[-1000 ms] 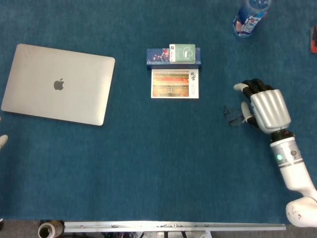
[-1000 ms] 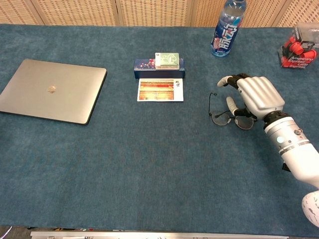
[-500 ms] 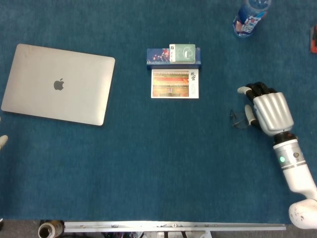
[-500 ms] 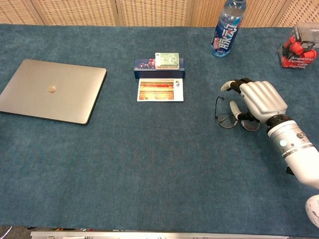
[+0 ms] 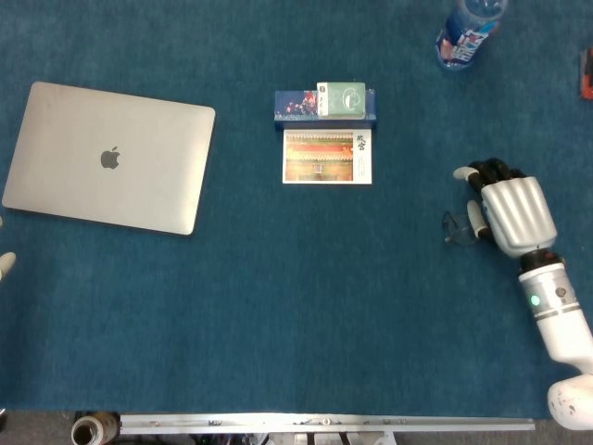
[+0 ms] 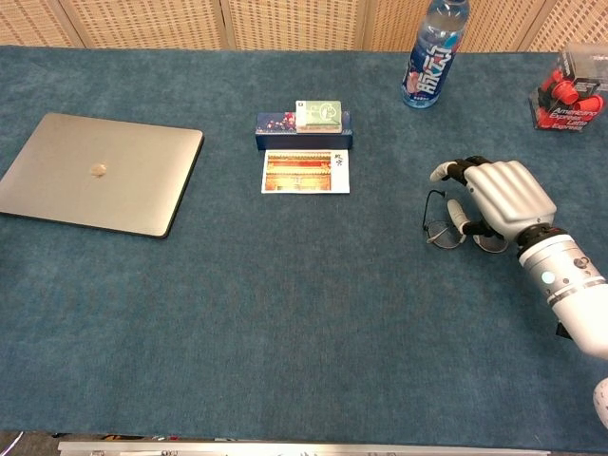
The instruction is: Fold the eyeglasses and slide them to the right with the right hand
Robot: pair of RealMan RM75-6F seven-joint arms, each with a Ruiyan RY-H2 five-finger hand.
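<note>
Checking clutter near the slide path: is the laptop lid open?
No. The laptop lies flat and closed at the table's left, far from the eyeglasses under the right robot hand.

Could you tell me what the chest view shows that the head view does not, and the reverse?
Only the chest view shows the woven panels behind the table and most of the red item in clear packaging; the head view catches just a red sliver of it at its right edge. Only the head view shows the laptop's logo clearly and a pale object at its left edge. Both share the closed laptop, the postcard, the bottle, and the right hand resting over the eyeglasses.
</note>
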